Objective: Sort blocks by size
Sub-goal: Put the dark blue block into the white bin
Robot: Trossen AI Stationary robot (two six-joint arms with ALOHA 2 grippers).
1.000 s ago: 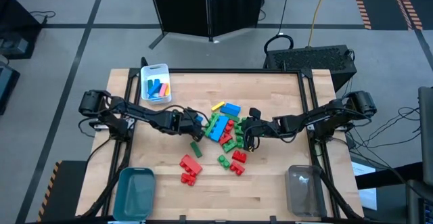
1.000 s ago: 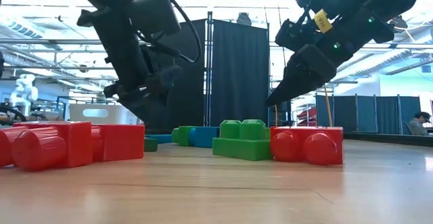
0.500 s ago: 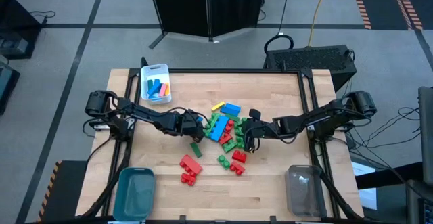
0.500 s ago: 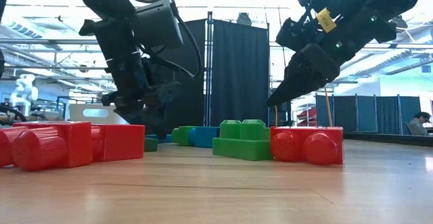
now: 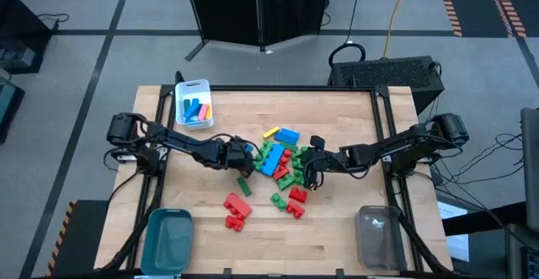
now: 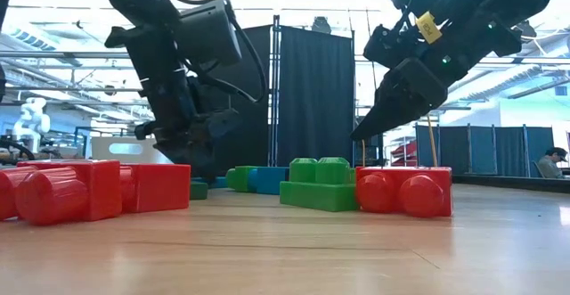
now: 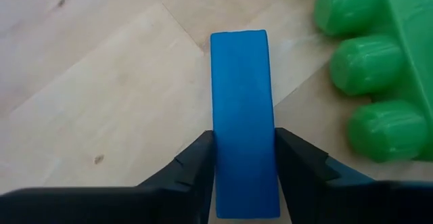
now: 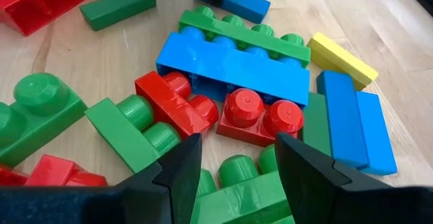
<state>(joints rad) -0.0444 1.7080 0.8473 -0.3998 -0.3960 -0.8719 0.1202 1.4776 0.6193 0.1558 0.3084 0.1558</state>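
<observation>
Blue thin bar: rigid, light, slick plastic; left gripper pinches its long sides; right gripper unclenched, empty.

I find no text, brand, number or sign that I can read anywhere in these views. The one candidate is a small yellow tag on my right arm in the low view; it may carry a dark mark or printing, but it is too small for me to make out. The bricks show no lettering.
</observation>
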